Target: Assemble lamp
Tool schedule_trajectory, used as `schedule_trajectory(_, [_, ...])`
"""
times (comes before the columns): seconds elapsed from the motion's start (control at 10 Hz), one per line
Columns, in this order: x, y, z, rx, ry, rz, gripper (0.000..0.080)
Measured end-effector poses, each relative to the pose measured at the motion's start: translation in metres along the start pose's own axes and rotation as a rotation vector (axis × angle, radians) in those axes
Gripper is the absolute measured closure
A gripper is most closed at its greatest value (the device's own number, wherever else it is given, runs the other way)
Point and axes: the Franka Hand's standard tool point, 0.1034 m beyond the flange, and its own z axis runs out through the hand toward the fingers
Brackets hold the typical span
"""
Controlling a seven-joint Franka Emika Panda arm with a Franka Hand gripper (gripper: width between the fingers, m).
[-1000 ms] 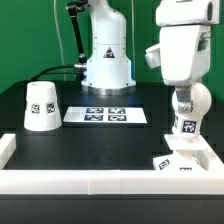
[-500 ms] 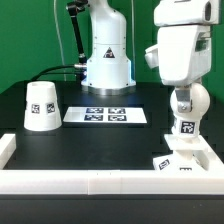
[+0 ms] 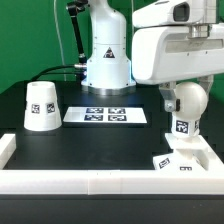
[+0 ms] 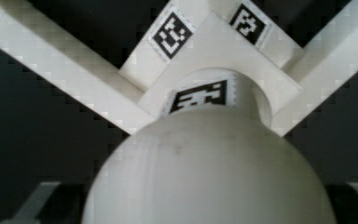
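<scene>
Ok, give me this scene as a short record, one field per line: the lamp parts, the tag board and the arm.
shade: standing wide end down on the table, at the exterior view's left, apart from the other parts
bulb: upright, neck down on the base, at the exterior view's right
base: in the near corner of the white rim
marker board: flat, between shade and bulb
arm: above the bulb
assembly: shade not yet on
</scene>
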Motion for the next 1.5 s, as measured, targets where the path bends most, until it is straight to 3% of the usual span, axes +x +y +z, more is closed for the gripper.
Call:
schedule_trajectory(0.7, [-0.002,0.008,0.0,-0.008,0.004,0.45,0.022])
schedule_trajectory(1.1, [-0.006,0.009,-0.001,-0.016,-0.006,0.881,0.022])
schedule_trajectory(1.5, [-0.012,-0.002,0.003,-0.015,-0.058,1.276,0.022])
